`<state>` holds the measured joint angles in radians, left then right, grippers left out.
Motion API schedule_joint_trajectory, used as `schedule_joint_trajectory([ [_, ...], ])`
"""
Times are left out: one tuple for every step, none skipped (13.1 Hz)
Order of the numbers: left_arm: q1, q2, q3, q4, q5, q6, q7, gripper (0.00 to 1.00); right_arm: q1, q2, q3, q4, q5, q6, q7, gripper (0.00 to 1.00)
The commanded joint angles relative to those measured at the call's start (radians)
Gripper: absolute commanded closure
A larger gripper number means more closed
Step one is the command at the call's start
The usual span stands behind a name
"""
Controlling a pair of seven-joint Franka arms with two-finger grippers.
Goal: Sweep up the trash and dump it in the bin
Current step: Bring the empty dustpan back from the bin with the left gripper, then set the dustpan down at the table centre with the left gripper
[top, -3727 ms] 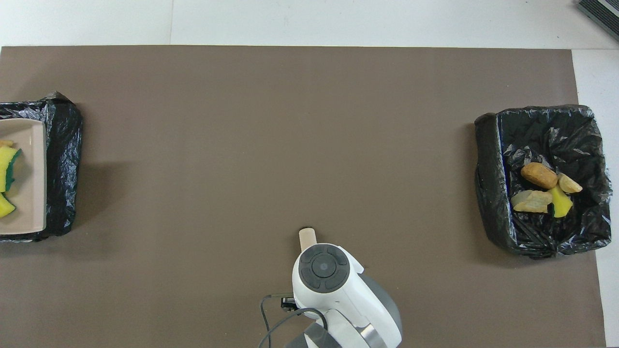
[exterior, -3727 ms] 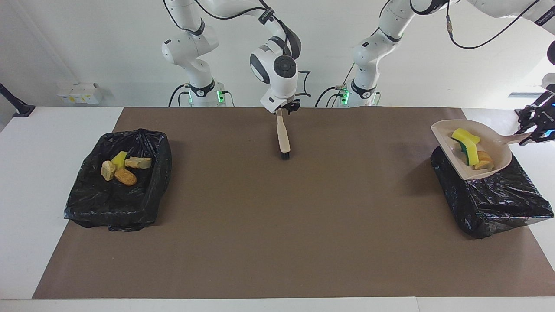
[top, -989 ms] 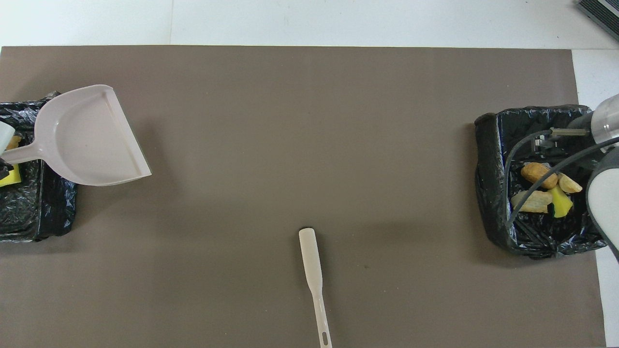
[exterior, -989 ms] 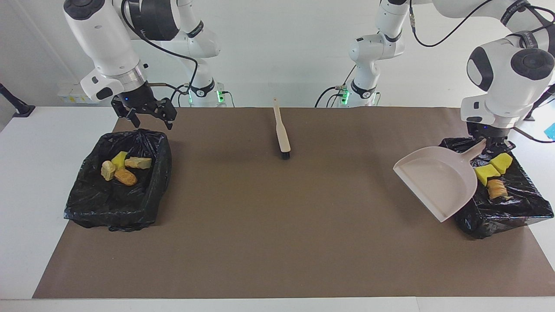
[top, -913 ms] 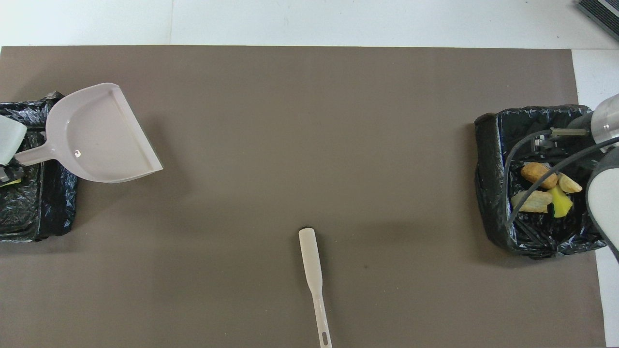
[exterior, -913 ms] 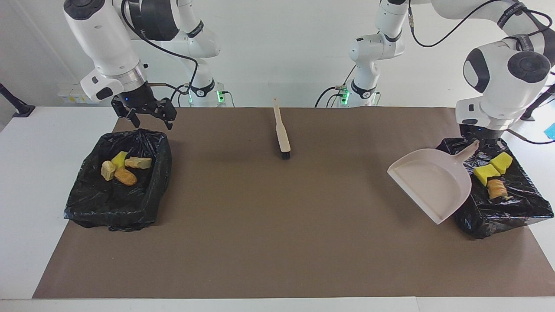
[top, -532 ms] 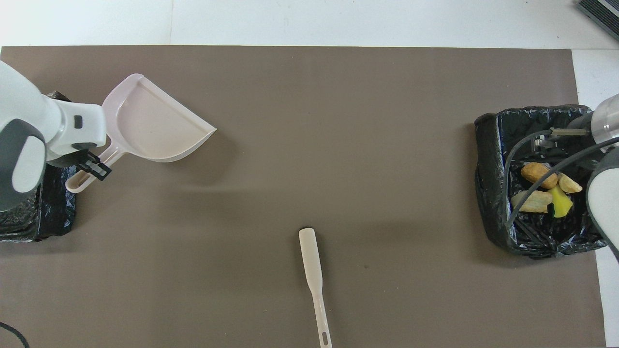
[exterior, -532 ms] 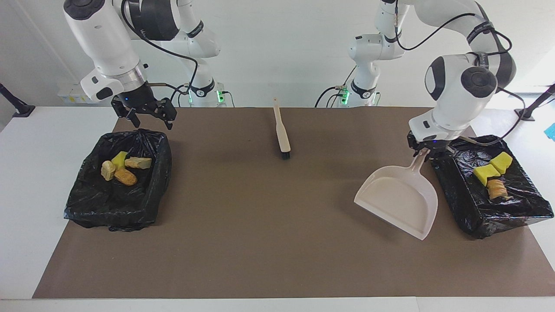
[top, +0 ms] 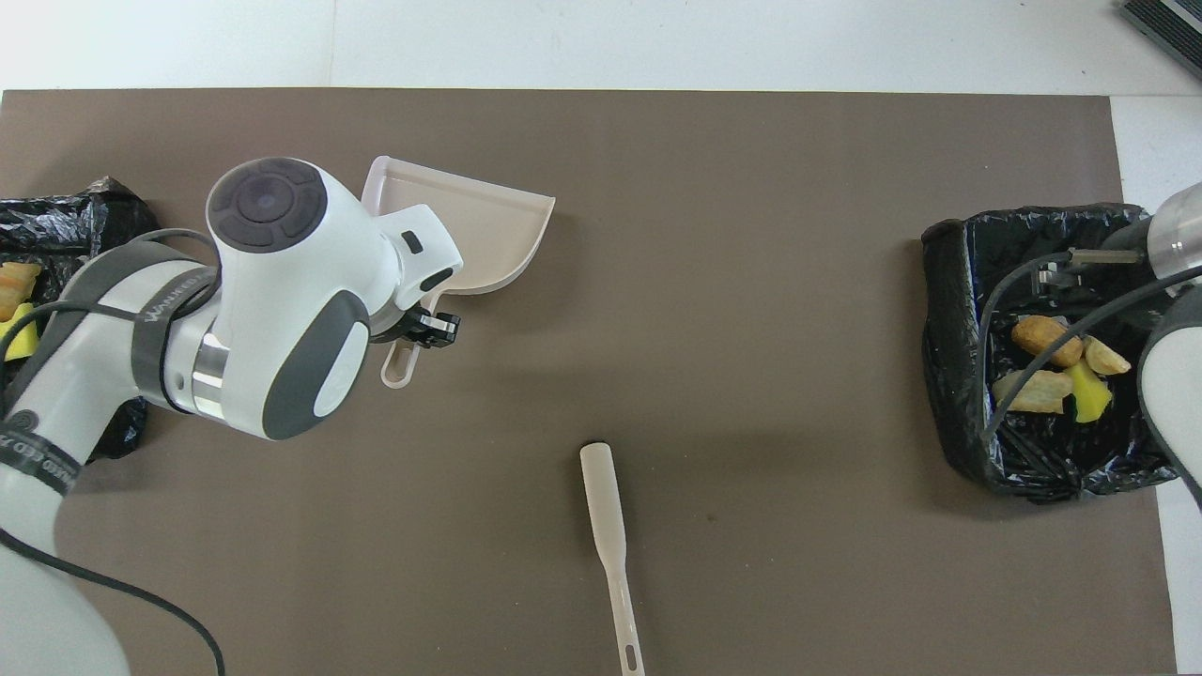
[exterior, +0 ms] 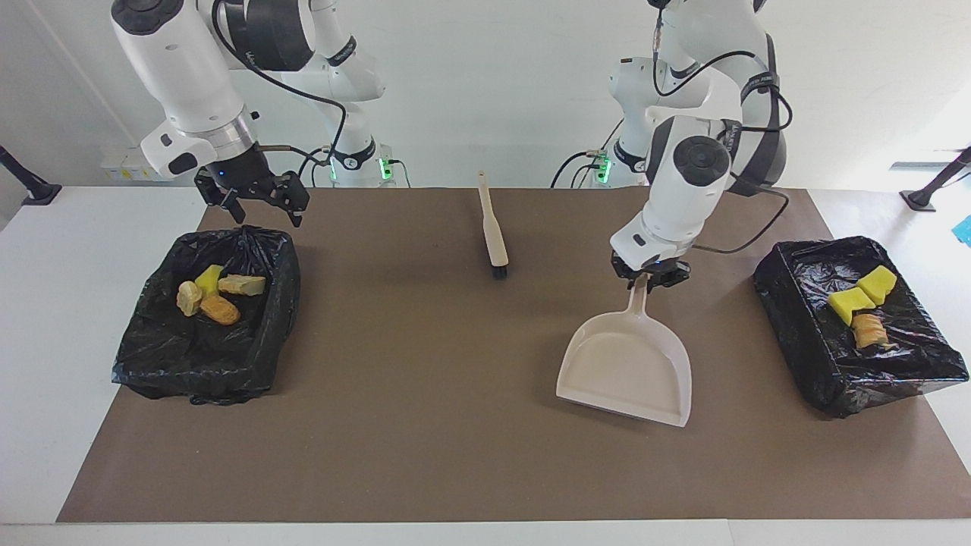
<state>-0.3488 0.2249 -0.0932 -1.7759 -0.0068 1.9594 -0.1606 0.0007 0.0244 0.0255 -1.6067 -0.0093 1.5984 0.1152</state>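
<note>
Dustpan (exterior: 626, 368) moved off the bin (exterior: 857, 334) at the left arm's end, now over the mat (exterior: 425, 425) between bin and brush (exterior: 493, 227), left gripper (exterior: 646, 279) clamped on its handle. Trash (exterior: 861, 303) sits in that bin, more trash (exterior: 216, 292) in the other bin (exterior: 205, 326). Right gripper (exterior: 254, 199) waits above it, jaws spread, holding nothing.

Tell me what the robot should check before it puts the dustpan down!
1. Left gripper shut on the beige plastic dustpan handle: ok.
2. Dustpan empty: ok.
3. Trash lumps in the black bag-lined bin at the left arm's end: ok.
4. Beige brush apart from the dustpan: ok.
5. Right gripper open, waiting over the other bin's rim: ok.
6. Dustpan touching the brown mat: cannot tell.
</note>
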Motion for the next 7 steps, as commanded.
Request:
schedule_joint_trajectory([
  [-0.09, 0.048, 0.021, 0.006, -0.042, 0.122, -0.121, 1.0, -0.01, -0.001, 0.005, 0.001, 0.0, -0.008, -0.019, 0.0],
  [-0.116, 0.068, 0.023, 0.013, -0.071, 0.156, -0.149, 1.0, -0.01, -0.001, 0.004, 0.001, 0.0, -0.008, -0.02, 0.0],
  [-0.146, 0.098, 0.023, 0.041, -0.102, 0.16, -0.18, 1.0, -0.01, -0.001, 0.004, 0.001, 0.0, -0.008, -0.019, 0.0],
  [-0.173, 0.131, 0.023, 0.073, -0.104, 0.162, -0.215, 1.0, -0.01, -0.001, 0.004, 0.001, 0.0, -0.008, -0.02, 0.0],
  [-0.197, 0.172, 0.023, 0.11, -0.101, 0.162, -0.27, 1.0, -0.01, -0.001, 0.005, 0.001, 0.0, -0.008, -0.02, 0.0],
  [-0.237, 0.221, 0.024, 0.145, -0.093, 0.162, -0.316, 1.0, -0.01, -0.001, 0.004, 0.001, 0.0, -0.008, -0.019, 0.0],
  [-0.254, 0.234, 0.026, 0.154, -0.09, 0.162, -0.351, 1.0, -0.01, -0.001, 0.004, 0.001, 0.0, -0.008, -0.019, 0.0],
])
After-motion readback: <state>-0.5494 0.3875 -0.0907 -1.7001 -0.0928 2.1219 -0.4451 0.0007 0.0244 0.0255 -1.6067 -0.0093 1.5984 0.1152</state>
